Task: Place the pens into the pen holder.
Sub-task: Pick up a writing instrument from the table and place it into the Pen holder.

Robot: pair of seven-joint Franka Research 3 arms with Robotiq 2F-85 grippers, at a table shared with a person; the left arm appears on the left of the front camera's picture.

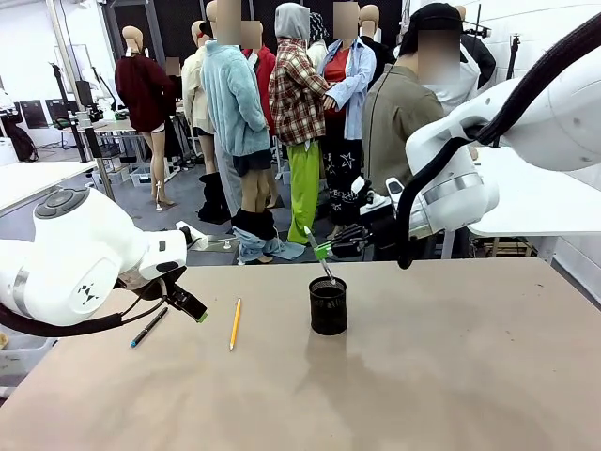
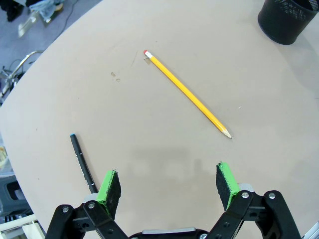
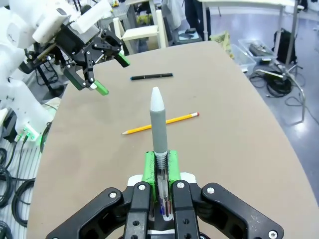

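Right fingers (image 3: 148,168) clamp a grey pen (image 3: 159,124), tilted over the cup (image 1: 328,310). Let go askew, it could clip the rim. Left fingers (image 2: 110,191) gape, empty.

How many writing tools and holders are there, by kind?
Pens: 2 (black pen lying flat; grey pen in the right gripper)
Pencils: 1 (yellow pencil)
Holders: 1 (black mesh pen holder)
Total: 4
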